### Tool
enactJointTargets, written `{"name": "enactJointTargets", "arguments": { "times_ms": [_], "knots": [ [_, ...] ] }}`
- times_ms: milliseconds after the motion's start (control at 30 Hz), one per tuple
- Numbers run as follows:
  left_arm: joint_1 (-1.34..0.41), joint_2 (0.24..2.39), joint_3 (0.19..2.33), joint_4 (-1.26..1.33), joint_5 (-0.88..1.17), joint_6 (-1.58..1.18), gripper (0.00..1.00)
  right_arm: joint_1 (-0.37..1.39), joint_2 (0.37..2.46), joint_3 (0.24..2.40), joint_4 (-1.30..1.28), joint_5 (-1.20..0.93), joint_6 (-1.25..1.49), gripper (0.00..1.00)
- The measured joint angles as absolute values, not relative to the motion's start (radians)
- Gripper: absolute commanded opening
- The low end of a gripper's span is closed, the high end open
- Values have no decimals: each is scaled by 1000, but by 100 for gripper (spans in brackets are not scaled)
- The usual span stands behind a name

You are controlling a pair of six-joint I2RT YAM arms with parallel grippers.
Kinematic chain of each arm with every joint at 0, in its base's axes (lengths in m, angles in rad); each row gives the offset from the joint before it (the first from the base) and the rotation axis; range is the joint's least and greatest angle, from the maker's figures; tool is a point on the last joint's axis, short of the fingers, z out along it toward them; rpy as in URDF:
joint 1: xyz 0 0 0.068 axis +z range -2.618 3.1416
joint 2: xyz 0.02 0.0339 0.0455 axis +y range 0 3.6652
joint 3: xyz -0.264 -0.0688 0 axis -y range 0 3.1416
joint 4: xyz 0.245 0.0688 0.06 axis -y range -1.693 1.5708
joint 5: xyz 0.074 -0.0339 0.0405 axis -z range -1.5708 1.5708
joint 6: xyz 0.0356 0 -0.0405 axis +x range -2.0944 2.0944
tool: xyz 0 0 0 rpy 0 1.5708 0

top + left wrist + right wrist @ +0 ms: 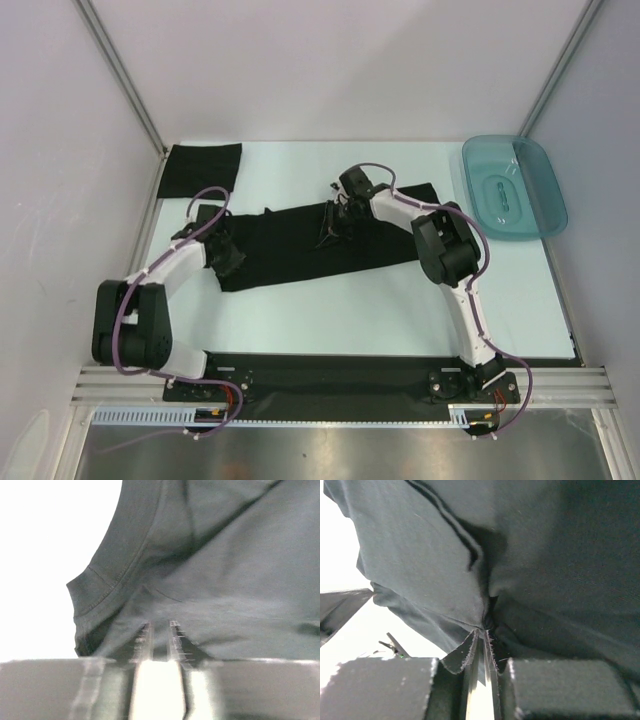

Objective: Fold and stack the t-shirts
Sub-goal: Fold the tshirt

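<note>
A black t-shirt (300, 245) lies as a long band across the middle of the table. My left gripper (224, 256) is at its left end, and in the left wrist view the left gripper (160, 626) has its jaws nearly together with a fold of the t-shirt (225, 570) between them. My right gripper (335, 226) is at the band's far edge near the middle. In the right wrist view, the right gripper (483, 631) pinches the t-shirt (420, 555), with the cloth puckering at its tips. A second black t-shirt (202, 170) lies folded at the far left.
A translucent teal tray (540, 190) sits at the far right of the table. White walls with metal posts close in the back and sides. A black strip (330, 370) runs along the near edge between the arm bases.
</note>
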State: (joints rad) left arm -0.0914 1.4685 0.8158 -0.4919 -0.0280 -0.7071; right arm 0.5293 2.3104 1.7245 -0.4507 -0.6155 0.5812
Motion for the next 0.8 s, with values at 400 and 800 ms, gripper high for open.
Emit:
{"name": "enactJointTargets", "arguments": {
  "times_ms": [400,800],
  "knots": [
    [-119,1663,1074,-345,32,-688,26,521,2360,2058,-551,-565,561,19],
    [-89,1892,1176,-331,97,-692,31,460,2448,1937,-474,-606,604,18]
  ]
}}
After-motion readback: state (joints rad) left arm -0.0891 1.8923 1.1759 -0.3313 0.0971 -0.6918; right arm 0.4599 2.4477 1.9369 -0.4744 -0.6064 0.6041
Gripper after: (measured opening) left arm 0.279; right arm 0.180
